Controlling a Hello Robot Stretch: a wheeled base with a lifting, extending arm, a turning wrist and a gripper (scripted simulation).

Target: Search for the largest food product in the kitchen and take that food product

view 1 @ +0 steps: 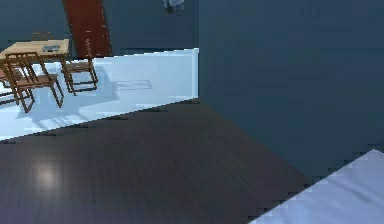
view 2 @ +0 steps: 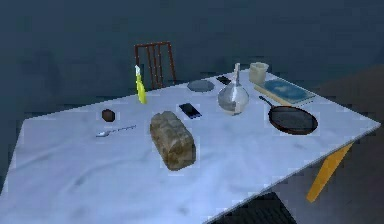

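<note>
While logging the arm side view, noting a white table [view 2: 80, 170] carrying everything. Recording the bread [view 2: 172, 139], a brown loaf, lying flat near the table's middle, touching nothing else, looking like the biggest food item there. Noting a small dark lump [view 2: 108, 116] toward the left, well apart from the bread, with a utensil [view 2: 112, 131] just beside it.

Logging containers:
- black pan [view 2: 292, 121] sitting right of the bread, inside showing plain dark;
- pale flask [view 2: 234, 97] standing upright between pan and phone [view 2: 189, 110], contents not discernible;
- cup [view 2: 259, 71] standing upright behind the flask, inside hidden;
- grey plate [view 2: 201, 86] lying toward the far edge.

Noting a yellow bottle [view 2: 141, 85] upright near a chair [view 2: 156, 62], and a blue book [view 2: 288, 91] just beside the cup. Gripper state: cannot tell.

Turning to the forward view, seeing a wooden desk [view 1: 35, 47] with brown seats [view 1: 78, 70] around it, near a reddish door [view 1: 87, 25].
</note>
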